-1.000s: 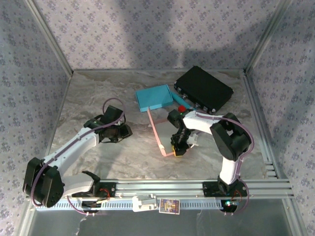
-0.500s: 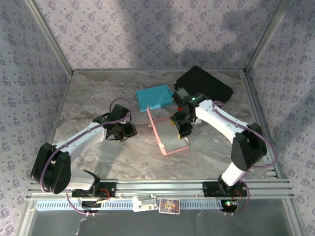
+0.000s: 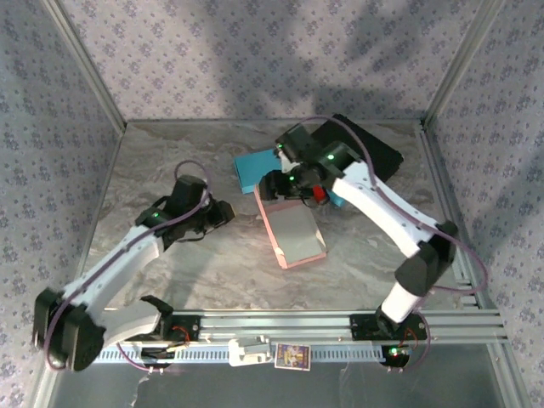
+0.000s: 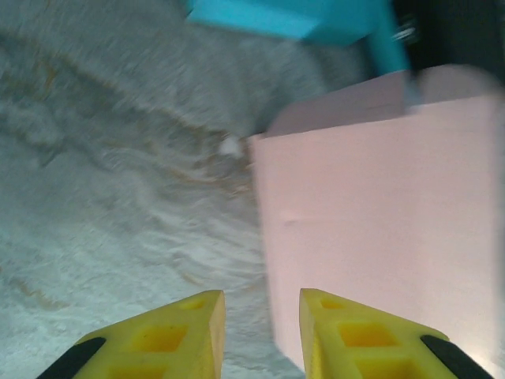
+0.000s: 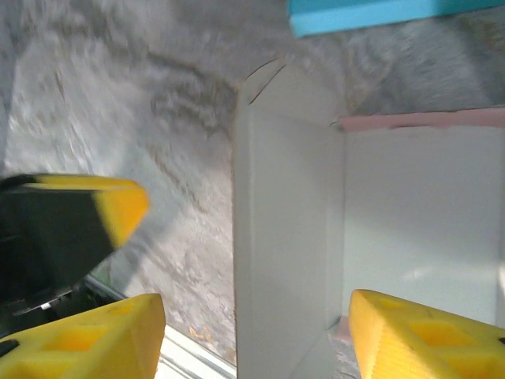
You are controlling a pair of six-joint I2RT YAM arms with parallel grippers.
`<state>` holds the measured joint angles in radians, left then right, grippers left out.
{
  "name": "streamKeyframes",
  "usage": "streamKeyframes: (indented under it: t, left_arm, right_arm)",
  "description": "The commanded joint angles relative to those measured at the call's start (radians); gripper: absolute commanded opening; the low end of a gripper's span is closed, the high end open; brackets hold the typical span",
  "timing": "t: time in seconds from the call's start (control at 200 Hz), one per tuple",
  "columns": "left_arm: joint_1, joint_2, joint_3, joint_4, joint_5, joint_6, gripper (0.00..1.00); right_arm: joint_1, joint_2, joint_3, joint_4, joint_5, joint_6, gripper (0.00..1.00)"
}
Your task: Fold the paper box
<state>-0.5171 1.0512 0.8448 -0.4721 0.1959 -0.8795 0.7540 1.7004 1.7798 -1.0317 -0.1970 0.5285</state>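
One pink paper box (image 3: 293, 235), one teal box (image 3: 255, 170), one black case (image 3: 387, 157)

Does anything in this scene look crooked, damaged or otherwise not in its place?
Only the pink paper box stands out: it lies slanted to the table's edges, half folded, and a corner flap sticks out loose. The teal box and black case look undamaged.

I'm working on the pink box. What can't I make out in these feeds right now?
Top view: the red object is mostly under the right arm, so I can't tell what it is.
Top view: the black case has its near corner covered by that arm.
Left wrist view: the pink box is motion-blurred and cut off by the right and bottom edges; its creases are unreadable.
Right wrist view: the pink box runs out of frame on the right.
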Motion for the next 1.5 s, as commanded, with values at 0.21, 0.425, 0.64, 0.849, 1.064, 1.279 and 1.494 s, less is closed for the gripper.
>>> streamKeyframes:
  t: [0.21, 0.425, 0.64, 0.849, 1.064, 1.279, 1.494]
  left_arm:
    - [0.011, -0.336, -0.054, -0.143, -0.010, 0.040, 0.32]
    - [0.012, -0.397, -0.064, -0.183, -0.034, 0.016, 0.32]
    - [0.011, -0.399, -0.026, -0.238, -0.018, 0.050, 0.32]
    - [0.011, -0.422, 0.033, -0.309, -0.005, 0.088, 0.32]
    - [0.011, -0.433, 0.105, -0.401, 0.023, 0.149, 0.31]
    - [0.012, -0.476, 0.094, -0.434, 0.062, 0.142, 0.30]
    - [0.011, -0.470, 0.100, -0.450, 0.085, 0.160, 0.30]
  right_arm:
    - [0.025, 0.183, 0.132, -0.109, -0.059, -0.024, 0.52]
    - [0.026, 0.224, 0.162, -0.119, -0.040, 0.043, 0.44]
    - [0.030, 0.235, 0.141, -0.078, 0.004, 0.146, 0.19]
    - [0.040, 0.193, 0.100, 0.010, 0.066, 0.315, 0.00]
    - [0.050, 0.122, 0.049, 0.052, 0.212, 0.524, 0.00]
    - [0.061, 0.054, -0.004, 0.018, 0.407, 0.922, 0.00]
    - [0.085, 0.069, 0.014, -0.052, 0.538, 1.365, 0.00]
